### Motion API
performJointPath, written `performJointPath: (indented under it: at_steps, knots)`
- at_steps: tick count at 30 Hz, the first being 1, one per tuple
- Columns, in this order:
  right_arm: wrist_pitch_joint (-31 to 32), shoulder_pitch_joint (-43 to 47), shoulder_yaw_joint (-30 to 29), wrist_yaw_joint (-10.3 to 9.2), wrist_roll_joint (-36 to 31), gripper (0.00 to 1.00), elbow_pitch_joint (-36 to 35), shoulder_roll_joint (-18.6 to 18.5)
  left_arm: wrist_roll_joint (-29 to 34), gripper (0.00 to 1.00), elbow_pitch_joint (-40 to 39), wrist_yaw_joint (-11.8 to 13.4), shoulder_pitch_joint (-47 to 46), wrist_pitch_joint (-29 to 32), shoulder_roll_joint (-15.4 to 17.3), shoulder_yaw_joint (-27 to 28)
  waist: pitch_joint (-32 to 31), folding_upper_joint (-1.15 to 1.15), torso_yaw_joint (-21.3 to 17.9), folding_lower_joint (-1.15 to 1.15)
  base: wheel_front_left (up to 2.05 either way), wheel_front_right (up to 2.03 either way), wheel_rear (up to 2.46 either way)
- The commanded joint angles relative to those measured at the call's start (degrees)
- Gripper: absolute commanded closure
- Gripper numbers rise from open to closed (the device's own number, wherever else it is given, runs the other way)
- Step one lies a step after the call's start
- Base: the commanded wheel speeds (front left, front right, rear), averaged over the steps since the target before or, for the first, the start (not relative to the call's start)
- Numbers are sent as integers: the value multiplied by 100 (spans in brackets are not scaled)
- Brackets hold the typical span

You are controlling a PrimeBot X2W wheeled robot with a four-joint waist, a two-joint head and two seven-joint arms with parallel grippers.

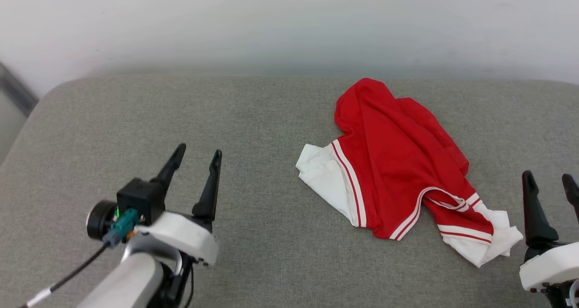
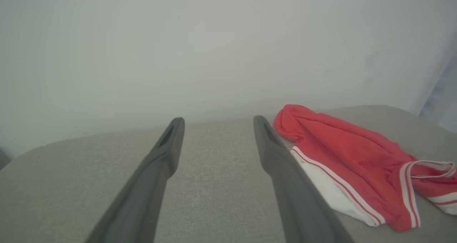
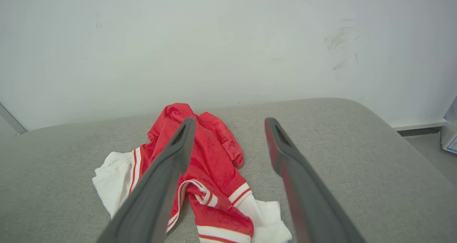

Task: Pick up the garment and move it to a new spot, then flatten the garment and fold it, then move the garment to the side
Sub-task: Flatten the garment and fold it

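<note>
1. Head view: the shirt [image 1: 398, 163] lies crumpled on the grey cushion [image 1: 135, 118], right of centre. The left end effector [image 1: 199, 152] hovers well apart from it, fingers spread, empty. The right end effector [image 1: 547, 177] sits just beside the near white sleeve, also spread and empty.
2. Left wrist view: spread fingers over bare cushion, shirt [image 2: 342, 146] off to one side. Closing here would grab nothing.
3. Right wrist view: the shirt [image 3: 217, 153] sits behind one finger, not centred in the gap. Risk imo: pinching only a sleeve or one loose layer, so it dangles twisted, or the jersey fabric slips out.
</note>
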Motion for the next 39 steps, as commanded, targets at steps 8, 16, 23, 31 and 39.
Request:
performJointPath:
  at_steps: [8, 16, 23, 31, 39]
  knots:
    - [-141, 86, 70, -4, 86, 0, 130, 4, 91, 0, -676, 225, 978, -13, -259, 507, 10, 0, -66, 1, 0, 0, 0]
    - [-191, -111, 132, -4, 57, 0, 168, 5, 347, 0, -834, -312, 353, 1141, 69, -65, 446, 0, -276, 1, 0, 0, 0]
    - [-309, -240, 203, -4, 41, 0, 285, 5, 280, 0, -754, -572, -605, 2676, 33, -456, 857, 0, -514, 1, 0, 0, 0]
    - [-467, -455, 313, -4, 55, 0, 378, 6, 252, 0, -523, -796, -1778, 4134, -189, -786, 1413, 0, -849, 1, 0, 0, 0]
    - [-620, -607, 425, -4, 105, 0, 497, 6, 127, 0, 256, -1134, -2483, 4879, -493, -1024, 1796, 0, -1144, 1, 0, 0, 0]
